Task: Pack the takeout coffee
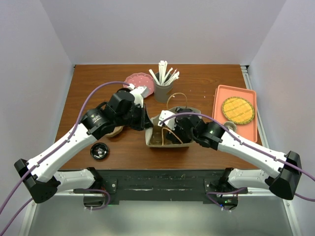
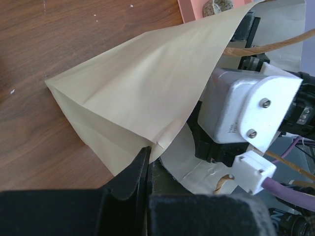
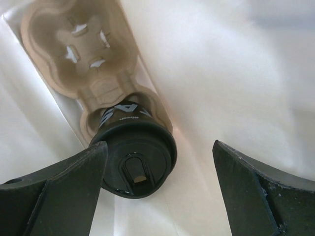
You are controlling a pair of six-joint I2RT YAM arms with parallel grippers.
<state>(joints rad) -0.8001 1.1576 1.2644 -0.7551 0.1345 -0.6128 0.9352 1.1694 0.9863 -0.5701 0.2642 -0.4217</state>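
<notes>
The takeout coffee (image 3: 135,147), a black cup with white lettering and a black lid, stands in one well of a tan cardboard cup carrier (image 3: 93,59) at the bottom of the paper bag (image 1: 165,140). My right gripper (image 3: 158,146) is open, reaching down into the bag, with its left finger (image 3: 64,182) close beside the cup's lid and its right finger well clear. My left gripper (image 2: 146,153) is shut on the bag's rim (image 2: 162,142) and holds the bag (image 2: 138,83) open. In the top view the cup is hidden by the right arm.
A pink tray (image 1: 218,101) with a woven coaster (image 1: 237,109) lies at the right. A grey cup of white stirrers (image 1: 162,88) and a pink plate (image 1: 138,78) stand behind the bag. A loose black lid (image 1: 99,151) lies front left.
</notes>
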